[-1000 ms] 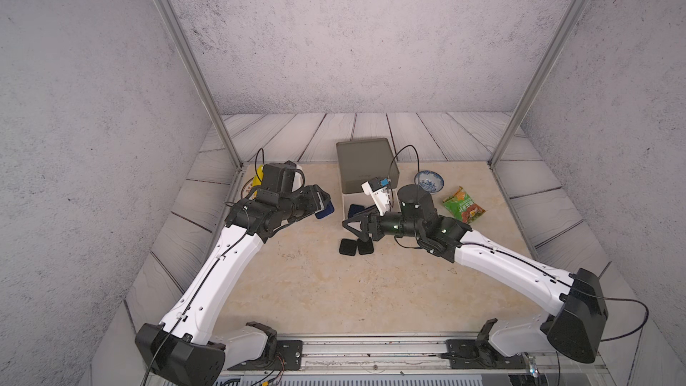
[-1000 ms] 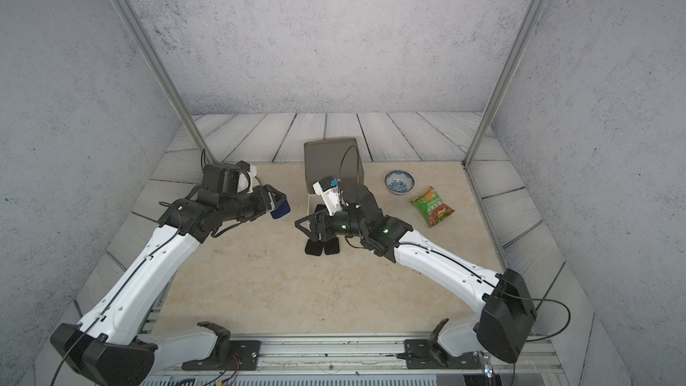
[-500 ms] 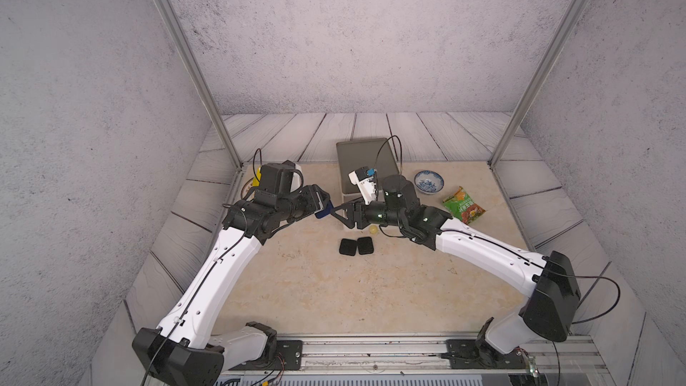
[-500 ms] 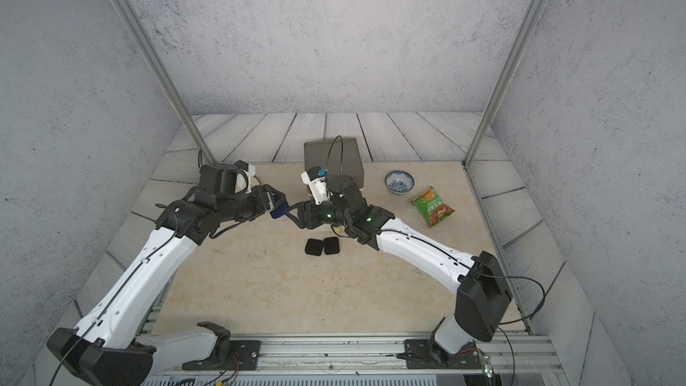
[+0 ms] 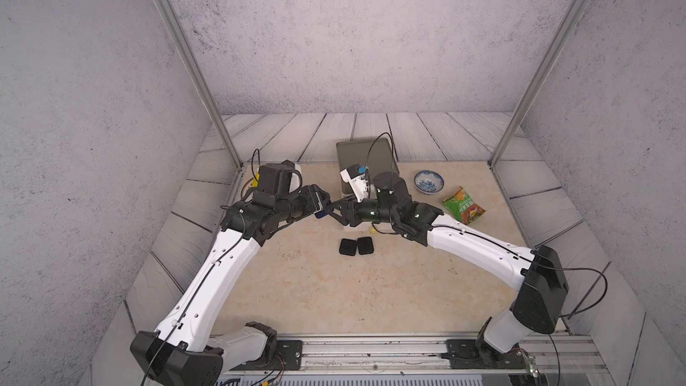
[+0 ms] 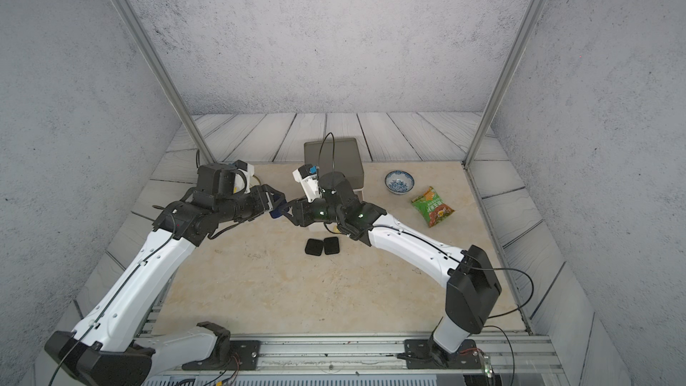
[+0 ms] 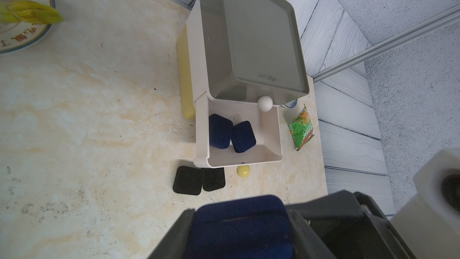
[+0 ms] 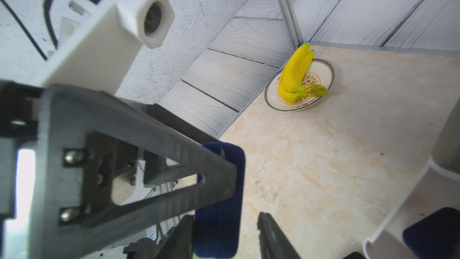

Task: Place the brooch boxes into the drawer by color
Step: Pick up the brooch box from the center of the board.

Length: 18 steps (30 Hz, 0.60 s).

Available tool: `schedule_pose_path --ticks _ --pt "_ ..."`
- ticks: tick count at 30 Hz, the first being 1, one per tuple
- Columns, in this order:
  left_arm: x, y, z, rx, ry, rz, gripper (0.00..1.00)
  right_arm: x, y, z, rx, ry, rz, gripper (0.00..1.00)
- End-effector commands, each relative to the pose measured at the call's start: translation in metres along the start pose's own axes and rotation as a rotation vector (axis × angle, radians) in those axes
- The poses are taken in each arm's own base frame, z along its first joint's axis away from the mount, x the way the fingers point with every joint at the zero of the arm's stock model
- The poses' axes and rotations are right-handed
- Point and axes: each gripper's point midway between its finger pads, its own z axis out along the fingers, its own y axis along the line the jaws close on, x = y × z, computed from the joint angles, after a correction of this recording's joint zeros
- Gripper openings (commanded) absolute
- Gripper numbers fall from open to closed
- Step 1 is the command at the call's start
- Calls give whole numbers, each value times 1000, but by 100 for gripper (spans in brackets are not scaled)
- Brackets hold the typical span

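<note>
Yellow bananas [image 8: 296, 73] lie on a plate [image 8: 329, 71] in the far left corner of the table [image 5: 334, 291].

To the right of the plate, the left gripper [image 5: 322, 206] is clamped on a dark blue box [image 7: 239, 225]. It holds the box in the air above the table, forward of the cabinet [image 7: 254, 33].

The right gripper [image 8: 224, 220] meets the box from the opposite side.
- Its jaws stand apart with the same box between them.
- One finger sits just beside a box face; contact cannot be confirmed.
- The other finger [image 8: 268, 235] is separated from the box by a clear gap.

Behind the right gripper stands the cabinet, with a grey top tier and a yellow bottom tier. The white middle drawer [image 7: 271, 130] is pulled out. Inside it, two blue boxes [image 7: 219, 134] lie flat, touching each other.

Two black boxes [image 5: 356, 246] lie flat on the table just in front of the open drawer, side by side and touching.

Further right, a patterned bowl [image 5: 428, 182] stands near the cabinet. A green snack packet [image 5: 463, 206] lies just to the right of the bowl.
</note>
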Motion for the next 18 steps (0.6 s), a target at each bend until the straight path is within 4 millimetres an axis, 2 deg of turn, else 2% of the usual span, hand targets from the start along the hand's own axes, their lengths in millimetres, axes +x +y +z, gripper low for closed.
schedule_pose_path --ticks 1,4,6,8,9,13,18 --pt "-4 -12 -11 49 -26 28 35 -10 5 2 -7 -27 -20 34" --pt "-3 -13 -10 55 -22 30 41 -10 3 1 -2 -29 -18 24" --pt "-3 -13 -10 58 -23 32 51 -8 2 0 4 -29 -16 19" --pt "-3 -13 -11 57 -27 35 80 -7 0 -3 18 -32 -12 17" --pt "-4 -12 -13 49 -35 38 99 -7 -4 -6 37 -40 -10 16" --pt "-10 5 -22 -34 -87 49 98 -5 -28 -31 128 -61 14 16" --pt "-18 40 -35 -159 -148 60 98 8 -91 -83 328 -39 84 16"
